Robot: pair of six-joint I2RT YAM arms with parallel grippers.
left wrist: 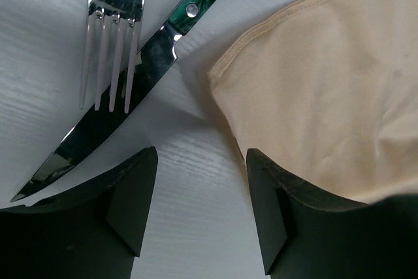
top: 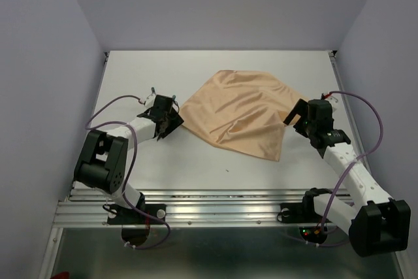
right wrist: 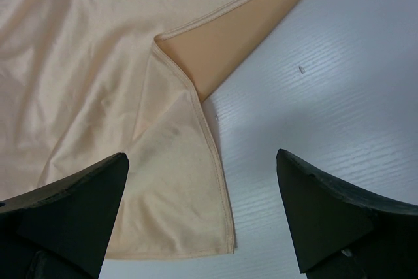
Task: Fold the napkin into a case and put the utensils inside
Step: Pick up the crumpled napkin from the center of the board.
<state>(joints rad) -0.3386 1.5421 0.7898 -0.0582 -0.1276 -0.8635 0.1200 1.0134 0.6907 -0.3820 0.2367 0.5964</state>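
The peach-tan napkin [top: 238, 112] lies spread and wrinkled in the middle of the table, one edge folded over. My left gripper [top: 171, 122] is open at its left corner [left wrist: 225, 73], with bare table between the jaws. A fork [left wrist: 112, 37] and a knife [left wrist: 124, 96] with a dark green handle lie just beyond it. My right gripper [top: 295, 117] is open wide above the napkin's right corner [right wrist: 196, 227], where a flap is turned over. No case is formed.
The white table [top: 215, 168] ends in a metal rail [top: 215, 200] near the arm bases. Grey walls close in the left, right and back. Purple cables loop off both arms.
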